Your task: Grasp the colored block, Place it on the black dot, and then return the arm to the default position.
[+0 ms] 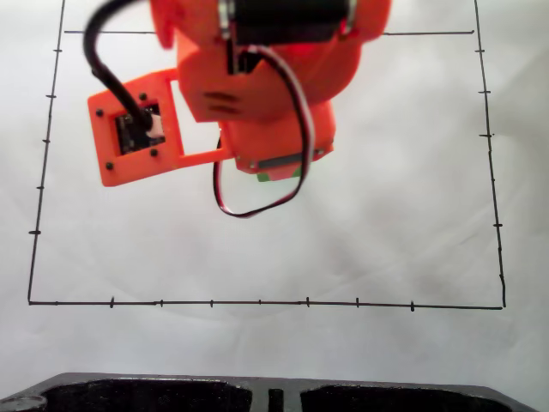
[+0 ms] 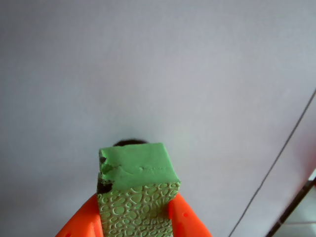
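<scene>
**Operator:** Wrist view status is requested. Where is the colored block, and how are the fingers set?

**Technician:** The colored block is seen clamped between the two orange fingers, one on its left face and one on its right; the fingers are closed narrowly upon it. A dark sliver of the black dot is seen just beyond the block's far edge, the remainder being hidden by the block. Whether the block already rests on the paper cannot be told. In the fixed view, the arm is seen over the middle of the bordered sheet, and only a green corner of the block is visible beneath it.

**Operator:** Which step is judged to be in hand?

**Technician:** Placement is judged to be in hand; release has not been made.

**Operator:** How should the step be carried out well?

**Technician:** The block should be brought slightly further away so that the dot is fully covered, since part of it appears exposed at the far side. Descent should be completed until the base is seated flat on the paper. The fingers should then be opened gradually and evenly, so that the block is not dragged sideways. The arm should be lifted straight up before any retreat is started, otherwise the block may be nudged off the mark.
</scene>
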